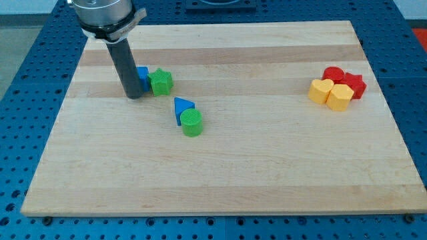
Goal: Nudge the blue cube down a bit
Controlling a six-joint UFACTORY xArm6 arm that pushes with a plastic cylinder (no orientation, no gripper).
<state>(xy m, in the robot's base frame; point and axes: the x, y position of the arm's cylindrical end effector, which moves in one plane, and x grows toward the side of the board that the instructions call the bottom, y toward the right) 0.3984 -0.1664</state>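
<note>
The blue cube [143, 75] is the landmark here: it sits in the upper-left part of the wooden table [220, 167], mostly hidden behind the dark rod, w/ only a sliver of blue showing on the rod's right side.

The tool is a plain rod, no jaws, so nothing spreads or pinches; it just stands upright. Its tip [134, 96] rests on the table right against the cube, on the cube's left and slightly toward the view's bottom. Can't tell for sure if they touch, but no gap shows.

Green star [161, 81] is touching or just beside the cube on its right. Below and to the right of the cube, a short way off, lies a blue triangle [183, 105], w/ a green cylinder [192, 123] pressed against the triangle's lower side.

Far to the right of the cube, near the table's right edge, four blocks huddle together: red cylinder [333, 74] and red star [355, 85] at the back, yellow block [321, 90], shape unclear, and yellow hexagon-ish block [339, 97] in front. All well apart from the cube.

Around the table, blue perforated surface [33, 80].
</note>
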